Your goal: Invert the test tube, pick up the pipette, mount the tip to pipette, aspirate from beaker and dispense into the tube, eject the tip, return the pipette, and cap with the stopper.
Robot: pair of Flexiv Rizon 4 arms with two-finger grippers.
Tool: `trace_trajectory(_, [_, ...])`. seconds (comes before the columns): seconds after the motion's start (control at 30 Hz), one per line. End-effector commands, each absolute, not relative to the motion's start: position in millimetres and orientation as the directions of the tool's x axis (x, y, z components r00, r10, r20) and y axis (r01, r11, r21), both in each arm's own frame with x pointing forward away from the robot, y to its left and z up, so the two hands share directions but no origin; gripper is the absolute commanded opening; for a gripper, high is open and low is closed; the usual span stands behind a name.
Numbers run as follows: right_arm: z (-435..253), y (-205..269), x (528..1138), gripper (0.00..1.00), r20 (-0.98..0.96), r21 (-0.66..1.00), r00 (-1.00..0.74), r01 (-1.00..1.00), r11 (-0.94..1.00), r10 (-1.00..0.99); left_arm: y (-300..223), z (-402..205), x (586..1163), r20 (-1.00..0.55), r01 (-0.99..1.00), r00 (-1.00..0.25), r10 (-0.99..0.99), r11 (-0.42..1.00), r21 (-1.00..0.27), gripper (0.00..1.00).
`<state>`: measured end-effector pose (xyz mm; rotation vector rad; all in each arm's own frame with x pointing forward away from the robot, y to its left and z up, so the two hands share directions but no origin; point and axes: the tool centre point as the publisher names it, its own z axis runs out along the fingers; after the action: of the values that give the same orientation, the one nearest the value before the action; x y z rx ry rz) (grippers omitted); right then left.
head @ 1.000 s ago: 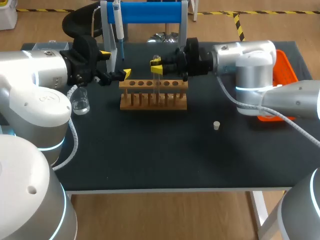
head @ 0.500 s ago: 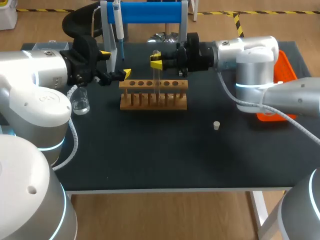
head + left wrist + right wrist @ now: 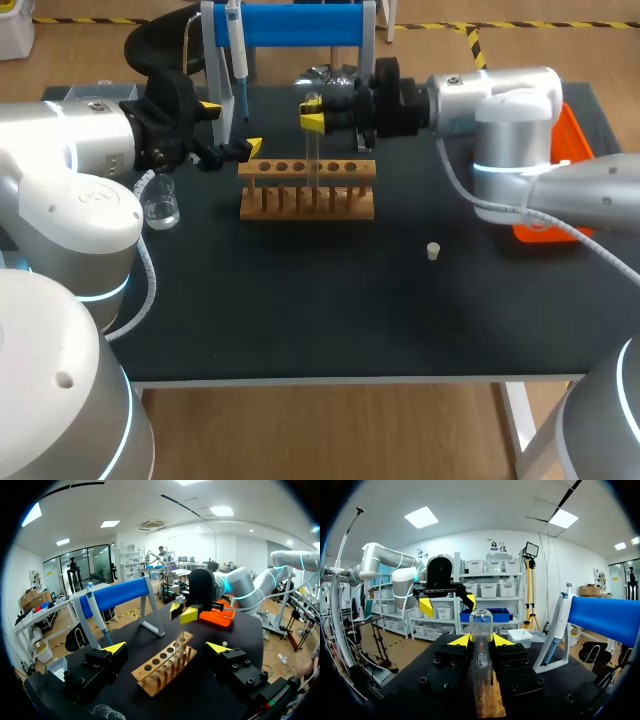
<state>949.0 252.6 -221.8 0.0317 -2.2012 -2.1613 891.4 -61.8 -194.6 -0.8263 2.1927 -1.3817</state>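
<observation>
My right gripper [image 3: 313, 120] is clamped on the clear glass test tube [image 3: 315, 152], holding it upside down over the wooden rack [image 3: 307, 200] with its row of round holes. My left gripper [image 3: 232, 127] hangs beside the rack, its yellow tips spread wide and holding nothing. The slim pipette [image 3: 237, 50] hangs on its blue-barred stand. The small pale stopper [image 3: 433, 251] sits on the matte black table [image 3: 300, 300].

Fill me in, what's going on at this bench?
The right gripper is shut on a test tube, holding it upside down at the wooden rack. Whether its lower end is clear of the rack isn't visible. The left gripper is open beside the rack's left end, near the pipette hanging on its blue stand. The beaker and stopper sit untouched on the table.
</observation>
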Motion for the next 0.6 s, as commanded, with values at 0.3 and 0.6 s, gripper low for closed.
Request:
trace_trajectory(0.3, [-204,235,936,0.00,0.014,1.000,-1.000,0.014,0.019,-0.020,-62,-193,892,-0.033,-0.264,-0.738,-0.674,0.333,-0.905,1.00])
trace_trajectory(0.6, [-200,217,926,0.00,0.012,1.000,-1.000,0.012,0.022,0.013,-62,-193,892,-0.033,-0.264,-0.738,-0.674,0.333,-0.905,1.00])
